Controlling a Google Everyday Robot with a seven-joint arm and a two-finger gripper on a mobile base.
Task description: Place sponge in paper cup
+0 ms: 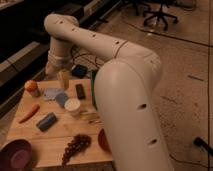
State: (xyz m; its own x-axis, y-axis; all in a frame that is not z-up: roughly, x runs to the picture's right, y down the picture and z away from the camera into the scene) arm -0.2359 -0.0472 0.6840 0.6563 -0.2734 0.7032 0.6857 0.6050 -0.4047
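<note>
blue-teal and matte, the sponge (46,121) lies flat on the wooden table (55,137), in front of the paper cup (72,105) and to its left in our view, near it but not touching, and well apart from the gripper. we see the paper cup standing upright near the middle of the table, its pale mouth facing up. behind the cup and a little to its left hangs the gripper (62,81), at the end of the white arm (125,90), over the back part of the table; its tan fingers are spread apart and we see them holding nothing. just behind the cup on its left lies a thin light-blue cloth (52,93), and straight behind the cup a small black object (80,90) that we cannot name. further left of the cup, past the cloth, an orange round thing (32,88) stands near the table's left edge, and a carrot (28,113) lies left of the sponge. in front of the cup, toward the near edge, sits a bunch of dark grapes (76,144), with a purple bowl (17,155) at the front-left corner. right of the cup the arm's bulk hides most of a green tray (93,90) and an orange-brown bowl (102,141); only slivers of each show.
</note>
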